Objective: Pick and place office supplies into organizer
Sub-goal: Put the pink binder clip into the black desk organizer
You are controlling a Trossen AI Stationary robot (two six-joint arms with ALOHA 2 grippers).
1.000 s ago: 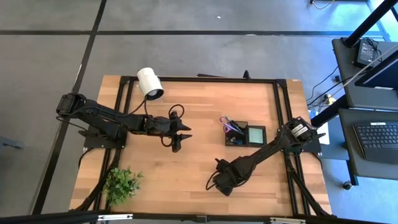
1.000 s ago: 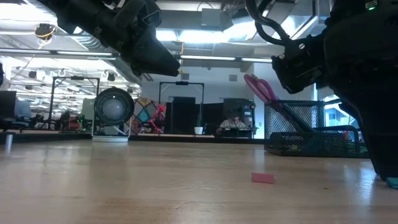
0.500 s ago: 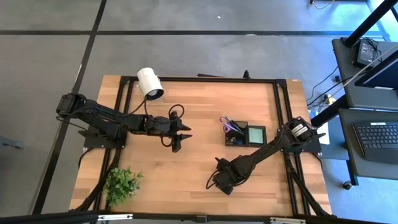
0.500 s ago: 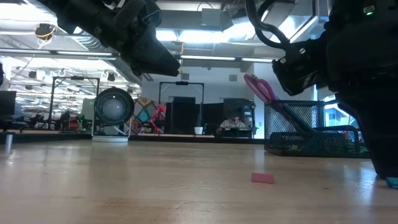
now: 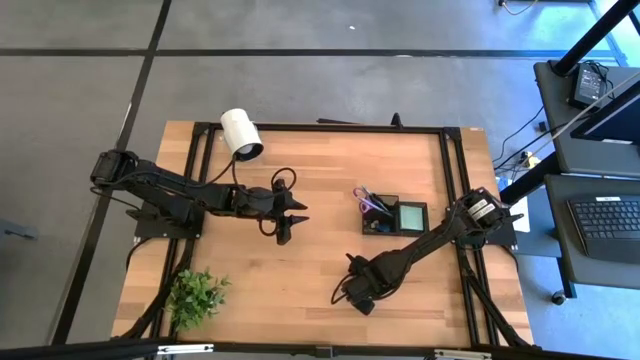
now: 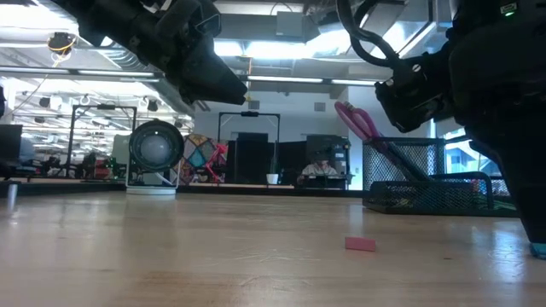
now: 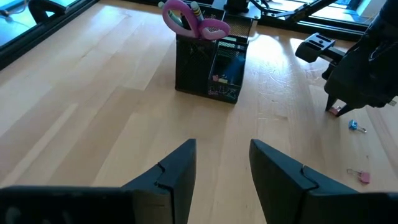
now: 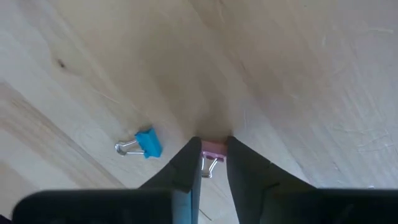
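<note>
Wooden table (image 5: 320, 180), pale planks in a black frame, grey floor around it; low view shows a lit workshop room beyond.

Organizer (image 5: 393, 216): black mesh, right of table centre. Purple-handled scissors (image 5: 368, 203) stand upright in its taller left part; a light green notepad (image 5: 411, 214) sits in its right compartment. In the left wrist view the organizer (image 7: 214, 62) stands far ahead with the scissors (image 7: 194, 20) poking out of the top.

Right gripper (image 8: 212, 163): down at the table near the front edge, left of and nearer than the organizer. Fingers (image 8: 186, 167) nearly clenched on a small pink clip (image 8: 213, 149), which sits between the tips on the wood; grip looks made, clip not lifted.

Blue clip (image 8: 147, 143): lies on the wood just beside the right gripper, apart from it.

Second pink clip (image 6: 360, 244): loose on the table, low view; also in the left wrist view (image 7: 363, 177), nearer than the blue one (image 7: 354, 125).

Left gripper (image 7: 222, 165): hovers above table centre, left of the organizer, fingers spread, nothing between them.

White cylinder (image 5: 240, 132): far left edge.

Plant (image 5: 196, 294): near left corner.
</note>
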